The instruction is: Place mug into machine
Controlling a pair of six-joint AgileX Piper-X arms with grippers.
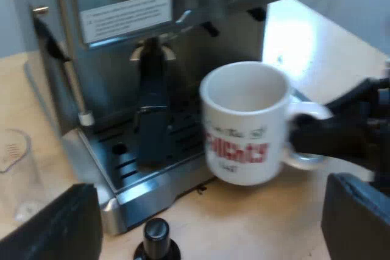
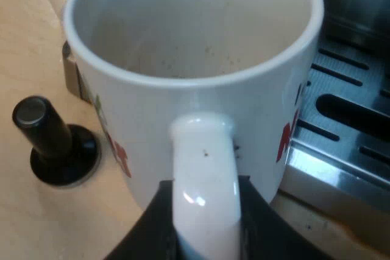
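Closest in, my right gripper (image 2: pixel 206 220) pinches the white handle (image 2: pixel 204 168) of the mug (image 2: pixel 195 59). A black finger presses on each side of it, and their tips are hidden behind it. The mug is upright and empty, held just beside the front edge of the drip tray (image 2: pixel 341 120) and not over its grid. I cannot tell whether its bottom touches the table (image 2: pixel 24 41). Red lettering (image 1: pixel 237 150) runs around its side, too smeared to read. Seen from my left wrist, the mug hides part of the tray's corner. My left gripper (image 1: pixel 207 232) hangs over the table with its fingers spread wide, holding nothing, both of them only partly in sight. A tamper (image 1: pixel 157 238) with a black knob stands on the table near the tray's front, its base cut off. Over the tray, the holder's dark handle (image 1: pixel 152 114) juts from the espresso machine (image 1: pixel 122 22); I cannot make out its end. Beside the machine stands a measuring glass (image 1: pixel 15 168), half cut off.
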